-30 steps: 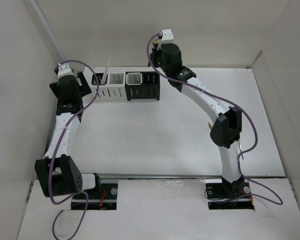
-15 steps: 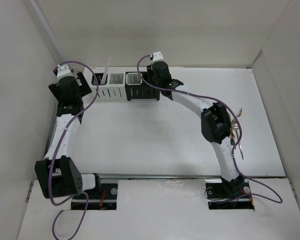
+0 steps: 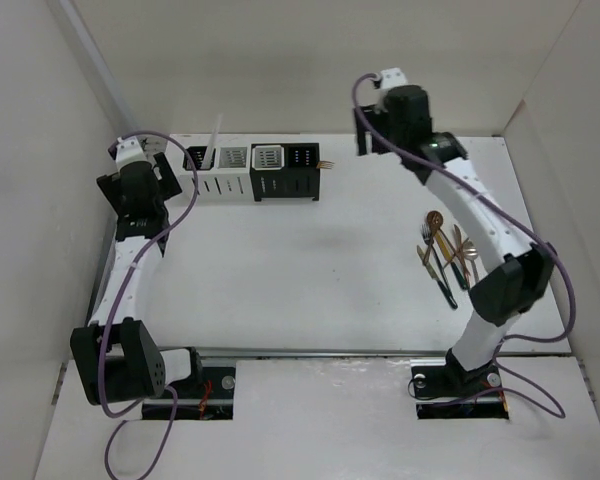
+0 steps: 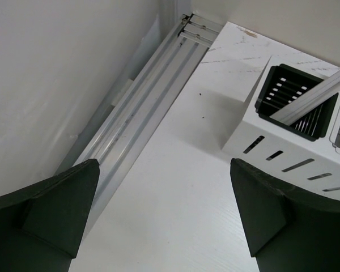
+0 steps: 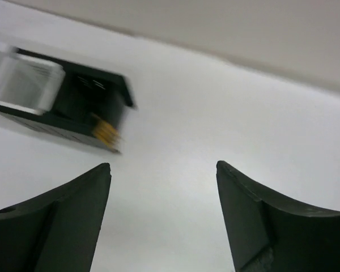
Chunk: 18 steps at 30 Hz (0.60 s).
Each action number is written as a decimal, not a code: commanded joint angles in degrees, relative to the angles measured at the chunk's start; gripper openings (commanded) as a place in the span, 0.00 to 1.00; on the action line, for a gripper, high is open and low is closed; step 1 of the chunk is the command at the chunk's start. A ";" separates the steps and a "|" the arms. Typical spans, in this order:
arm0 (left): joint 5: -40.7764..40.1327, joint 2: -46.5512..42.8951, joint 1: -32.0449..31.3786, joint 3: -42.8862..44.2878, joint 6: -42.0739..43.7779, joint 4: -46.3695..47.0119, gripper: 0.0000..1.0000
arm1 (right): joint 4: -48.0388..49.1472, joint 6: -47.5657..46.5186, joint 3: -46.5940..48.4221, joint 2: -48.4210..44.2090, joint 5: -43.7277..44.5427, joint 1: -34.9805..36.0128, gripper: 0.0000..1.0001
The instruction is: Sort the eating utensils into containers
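Observation:
Four containers (image 3: 252, 172) stand in a row at the back, two white on the left and two black on the right. A white stick (image 3: 215, 135) leans up out of the leftmost white container (image 4: 255, 133). Gold fork tines (image 3: 326, 164) poke out at the right side of the rightmost black container (image 5: 73, 113). Several eating utensils (image 3: 445, 255), gold with dark handles, lie in a pile at the right. My left gripper (image 4: 164, 170) is open, well above the table left of the row. My right gripper (image 5: 162, 170) hangs open and empty, up and to the right of the black container.
An aluminium rail (image 4: 153, 85) runs along the left wall beside my left gripper. White walls close the table on the left, back and right. Purple cables loop along both arms.
My right gripper reached down to the rightmost black container, opened, then rose back and to the right. A gold fork now pokes from that container. The left arm barely shifted.

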 commanded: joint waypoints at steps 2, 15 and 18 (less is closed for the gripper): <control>-3.81 -3.41 -1.20 -3.00 2.59 5.02 1.00 | -31.85 -0.50 -9.41 2.48 0.07 -9.41 0.70; -17.88 -6.57 -9.55 -12.49 16.83 21.79 1.00 | -43.57 7.94 -24.98 9.16 1.75 -18.65 0.62; -17.88 -7.71 -9.56 -12.50 16.84 22.34 1.00 | -45.23 9.53 -25.69 9.70 3.42 -18.65 0.62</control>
